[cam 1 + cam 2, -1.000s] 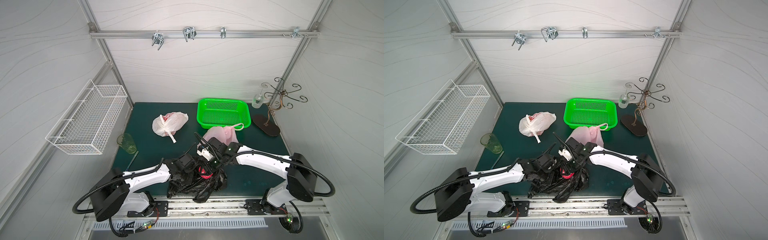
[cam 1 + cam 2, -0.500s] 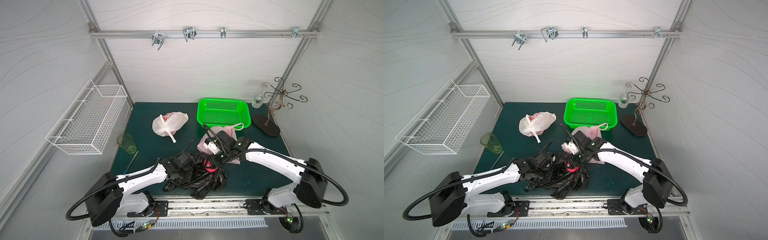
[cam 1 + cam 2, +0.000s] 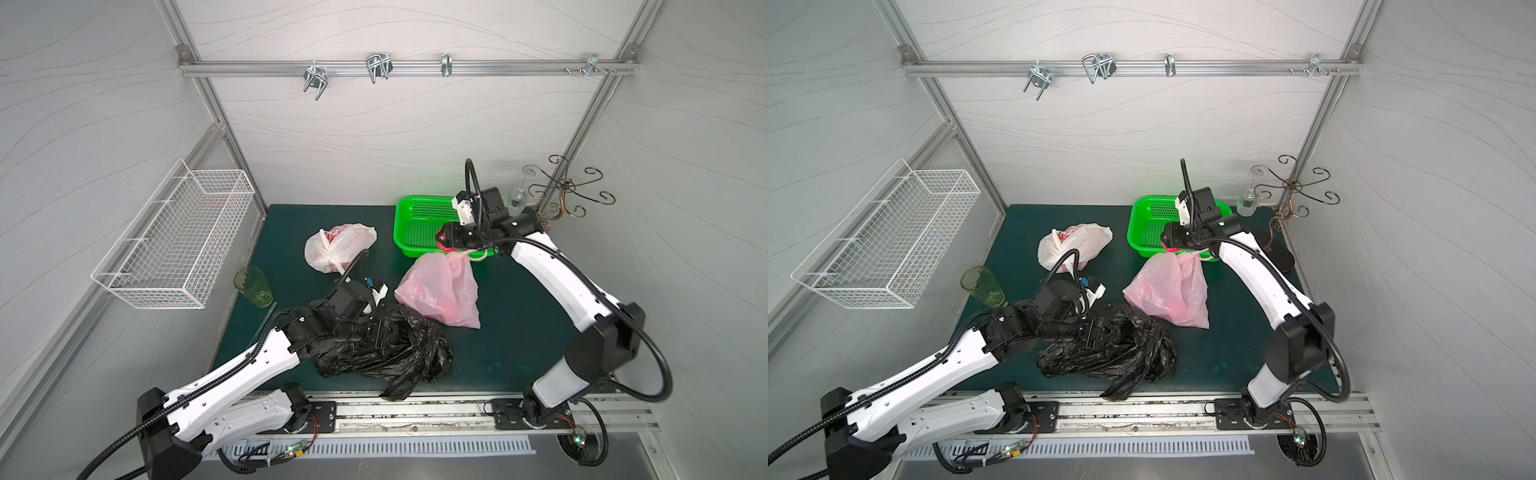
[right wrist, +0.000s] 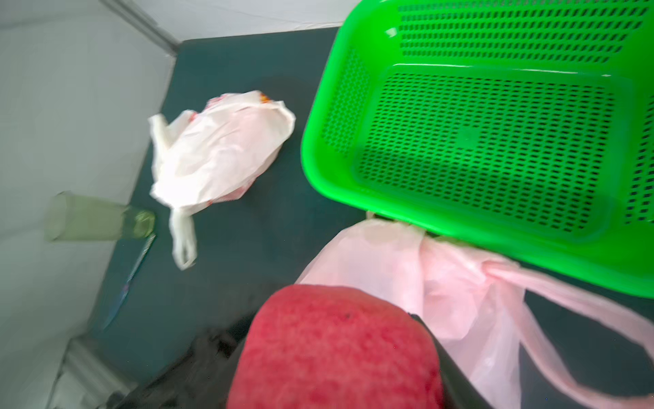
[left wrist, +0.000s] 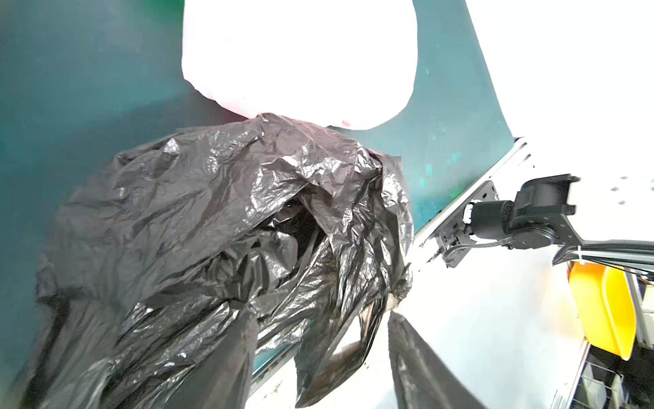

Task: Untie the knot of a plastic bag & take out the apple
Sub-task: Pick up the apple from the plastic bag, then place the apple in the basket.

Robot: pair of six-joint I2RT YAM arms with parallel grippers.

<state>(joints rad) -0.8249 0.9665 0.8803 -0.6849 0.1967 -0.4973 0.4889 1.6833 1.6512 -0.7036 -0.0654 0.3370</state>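
Change: right tool (image 3: 448,241), over the crumpled black plastic bag (image 3: 399,353) a second ago, now sits by the near rim of the green perforated plastic basket (image 3: 402,226), clamped on the round red apple (image 4: 336,350). Left tool (image 3: 384,332) hovers over the bag, jaws now spread wider, gripping nothing. Apple well clear of the bag.

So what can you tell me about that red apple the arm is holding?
The apple is red with fine pale speckles and a small dark spot. It sits clamped in the right gripper, held in the air about over the near rim of the green basket. Only part shows; no stem is visible.
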